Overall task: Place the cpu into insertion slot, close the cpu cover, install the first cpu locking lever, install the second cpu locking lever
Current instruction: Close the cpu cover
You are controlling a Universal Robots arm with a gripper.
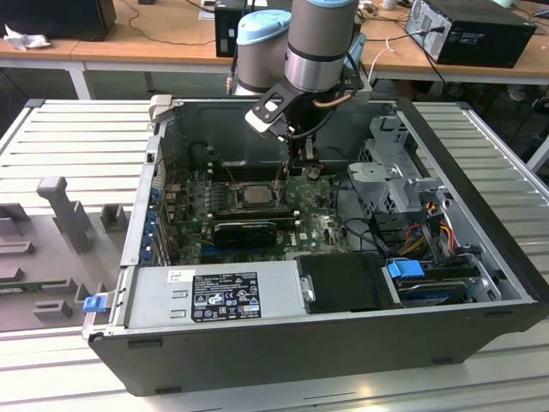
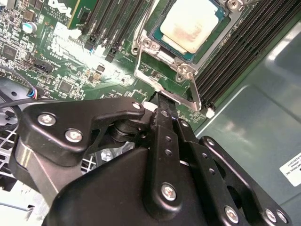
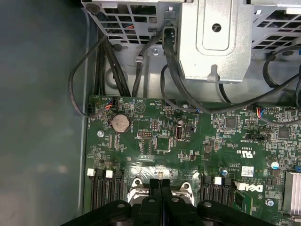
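The cpu (image 2: pixel 190 23) lies flat in the insertion slot (image 2: pixel 157 55) on the green motherboard (image 2: pixel 70 66). The silvery cpu cover (image 2: pixel 214 42) stands open, raised beside it. The raised cover's metal frame runs along the socket's near edge. My gripper (image 2: pixel 162 101) is shut, its black fingers (image 3: pixel 160 188) pressed together, with the tips right at that open cover beside the socket. Whether they touch the cover is hidden by the gripper body. In the exterior view the gripper (image 1: pixel 288 174) hangs just to the right of the cpu (image 1: pixel 255 194).
Black memory slots (image 2: pixel 244 52) flank the socket. A metal drive cage (image 3: pixel 214 37) and black cables (image 3: pixel 169 70) stand beyond the board. The power supply (image 1: pixel 214 296) and case walls (image 1: pixel 141 215) enclose the space. A black graphics card (image 1: pixel 244 230) sits in front of the socket.
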